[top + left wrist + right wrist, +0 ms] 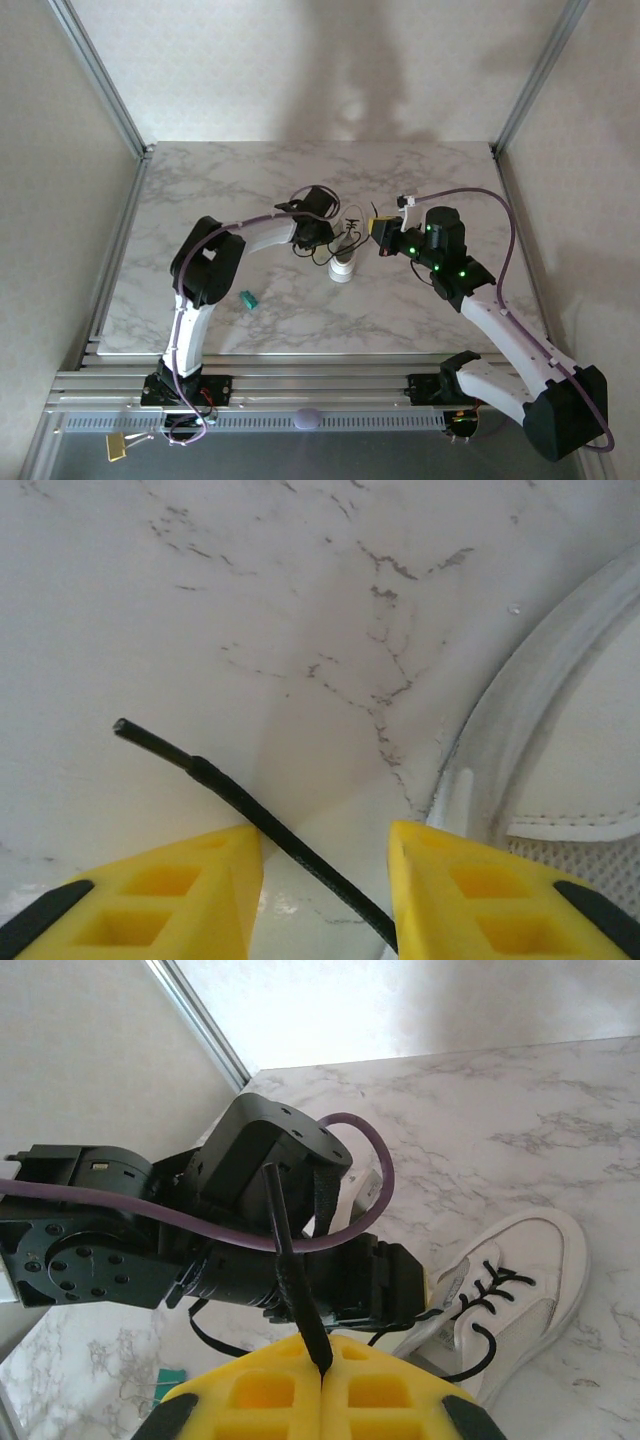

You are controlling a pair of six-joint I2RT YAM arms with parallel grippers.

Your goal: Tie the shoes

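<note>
Here the white sneaker point(343, 266) sits near the middle of the marble table point(200, 190), between the two grippers, with its black laces spilling loosely around it. In the top view the left gripper point(322, 238) is just beside the shoe on its left and far side, and the right gripper point(378, 238) is near it on the right.

The right wrist camera shows the right gripper point(322, 1348) clenched. Its yellow fingers point(260, 1395) meet with no gap and pinch a black lace end point(290, 1270), which rises stiffly from the seam in front of the left arm's dark wrist. In that view the sneaker point(530, 1270) lies to the right with its laced tongue facing up.

The left wrist camera shows the left gripper point(322, 835) low over the marble with its jaws parted. A second lace end point(250, 810) runs diagonally through the gap, its tip free on the table to the left. It passes close to the right-hand finger point(470, 890), and the jaws are not closed on it. Just right of those fingers are the sneaker's point(500, 695) curved white edge and a patch of its mesh.

A small teal object point(248, 299) lies on the table well apart from the shoe, toward the left arm's base
</note>
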